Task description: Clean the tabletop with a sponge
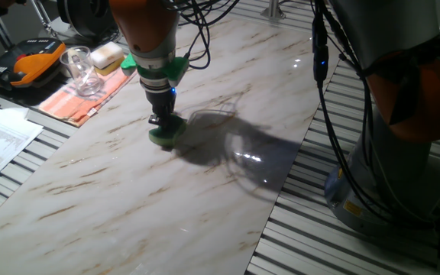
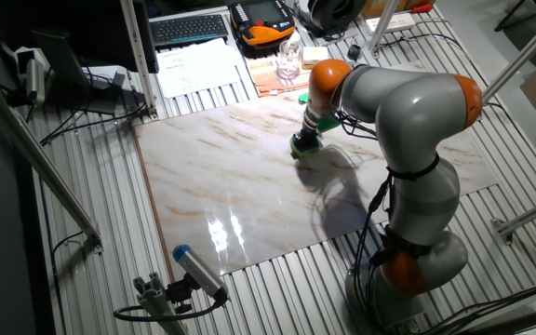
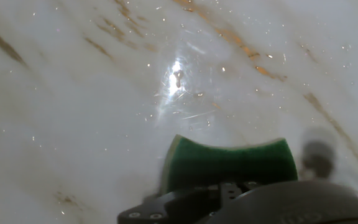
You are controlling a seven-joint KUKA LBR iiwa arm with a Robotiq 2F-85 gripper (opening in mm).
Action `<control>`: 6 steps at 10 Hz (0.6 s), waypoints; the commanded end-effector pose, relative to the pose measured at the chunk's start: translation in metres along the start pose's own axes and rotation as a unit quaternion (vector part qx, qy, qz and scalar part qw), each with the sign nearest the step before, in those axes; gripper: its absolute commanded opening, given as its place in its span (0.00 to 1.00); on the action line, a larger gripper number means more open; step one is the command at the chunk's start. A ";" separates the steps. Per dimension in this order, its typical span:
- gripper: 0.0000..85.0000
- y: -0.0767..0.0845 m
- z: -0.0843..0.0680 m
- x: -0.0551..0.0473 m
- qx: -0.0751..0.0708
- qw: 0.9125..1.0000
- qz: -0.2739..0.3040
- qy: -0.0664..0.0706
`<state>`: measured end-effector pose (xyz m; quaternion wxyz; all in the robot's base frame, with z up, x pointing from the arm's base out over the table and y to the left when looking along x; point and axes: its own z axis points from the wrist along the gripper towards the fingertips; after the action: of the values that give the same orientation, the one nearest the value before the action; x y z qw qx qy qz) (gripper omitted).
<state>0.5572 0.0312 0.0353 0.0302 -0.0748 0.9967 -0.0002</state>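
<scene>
Hand view shows the dark body of the hand [image 3: 241, 202] along the lower edge, with the small green sponge with a darker scouring layer [image 3: 229, 163] directly beneath it, jutting out ahead and lying flat against the glossy white marble-look desk slab with thin brown veins [image 3: 73, 93]. The fingers are hidden by the hand's own body, so the grip cannot be read there. A bright glare spot sits on the slab just beyond the sponge.

In one fixed view the hand [image 1: 161, 122] points straight down, closed on the sponge [image 1: 166, 136] and pressing it onto the desk [image 1: 128, 198] near the middle of the slab, with the arm's shadow falling to the right. A green collar rings the wrist above the hand. Further out, at the slab's far left corner, a clear glass [image 1: 80, 69] and a pale yellow sponge block [image 1: 107, 55] rest on an orange striped cloth [image 1: 82, 95].

The other fixed view puts the hand [image 2: 304, 142] and sponge [image 2: 302, 150] toward the far side of the desk [image 2: 221, 186], which lies on a grey slatted metal surface [image 2: 91, 279].
</scene>
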 end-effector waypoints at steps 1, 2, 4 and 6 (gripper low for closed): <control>0.00 0.001 -0.001 0.000 0.003 1.000 0.000 -0.003; 0.40 0.001 -0.001 0.000 0.008 1.000 0.013 -0.011; 0.80 0.001 -0.002 0.000 0.009 0.999 0.026 -0.019; 0.80 0.001 -0.003 0.000 0.009 0.999 0.031 -0.022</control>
<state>0.5571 0.0321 0.0385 0.0534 -0.0434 0.9976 -0.0069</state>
